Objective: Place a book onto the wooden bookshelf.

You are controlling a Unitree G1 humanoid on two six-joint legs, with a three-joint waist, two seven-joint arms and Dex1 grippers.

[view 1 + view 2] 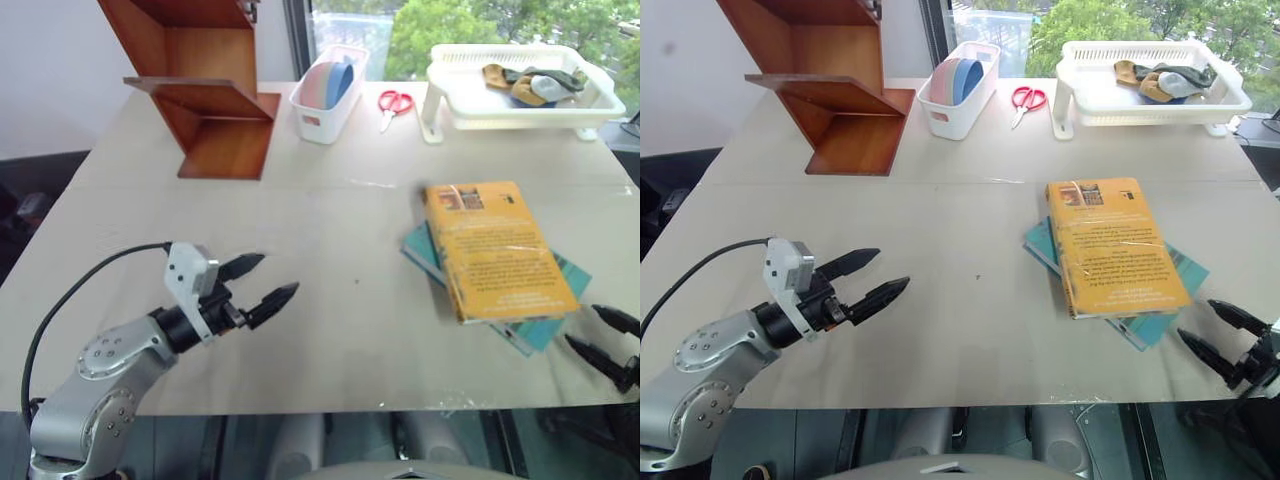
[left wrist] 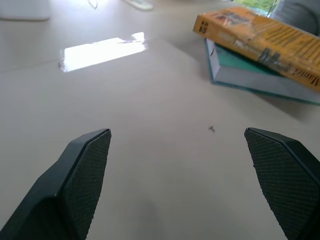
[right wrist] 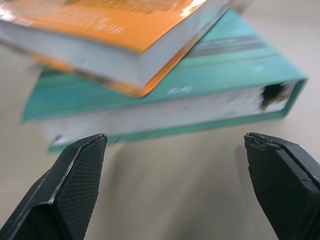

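The yellow-orange book (image 1: 495,250) lies flat on top of a teal-blue book (image 1: 540,330) at the right of the table. The wooden bookshelf (image 1: 205,85) stands at the far left of the table, its compartments holding nothing. My left gripper (image 1: 258,280) is open above the table's near left part, well apart from the books and pointing toward them. My right gripper (image 1: 605,340) is open at the near right edge, a short way from the teal book's near corner. In the right wrist view both books (image 3: 125,30) lie just beyond the open fingers (image 3: 75,185).
A white bin (image 1: 328,92) with coloured discs stands behind the middle, red scissors (image 1: 394,103) beside it. A white basket tray (image 1: 520,95) with cloth items sits at the far right. Bare tabletop (image 1: 340,240) spreads between the bookshelf and the books.
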